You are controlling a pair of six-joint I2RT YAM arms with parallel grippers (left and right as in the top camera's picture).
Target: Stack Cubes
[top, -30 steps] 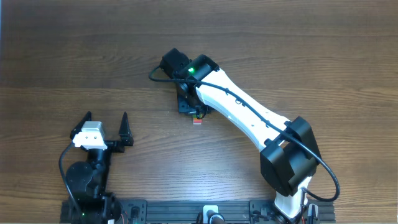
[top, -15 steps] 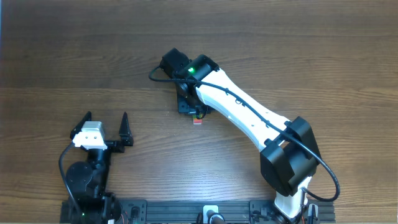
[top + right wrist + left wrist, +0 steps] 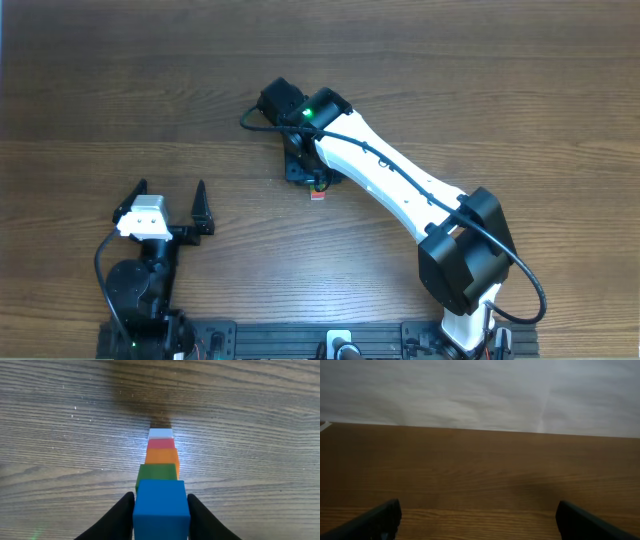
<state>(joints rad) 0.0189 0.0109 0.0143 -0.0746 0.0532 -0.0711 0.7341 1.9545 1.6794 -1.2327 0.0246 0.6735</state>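
In the right wrist view a stack of cubes rises from the wooden table: a white cube (image 3: pixel 160 433) at the base, then red (image 3: pixel 161 443), orange (image 3: pixel 161 455), green (image 3: pixel 157 471) and a blue cube (image 3: pixel 161 508) on top. My right gripper (image 3: pixel 161 512) is opening around the blue cube, one finger at each side. In the top view the right gripper (image 3: pixel 308 172) sits over the table's middle, and a sliver of the red cube (image 3: pixel 317 195) peeks out below it. My left gripper (image 3: pixel 170 192) stands open well above the table at the left, nothing between its fingers (image 3: pixel 380 520).
Bare wood-grain table (image 3: pixel 480 100) surrounds the stack on all sides. The right arm (image 3: pixel 400 195) crosses diagonally from its base at the lower right. A pale wall stands beyond the table's far edge in the left wrist view.
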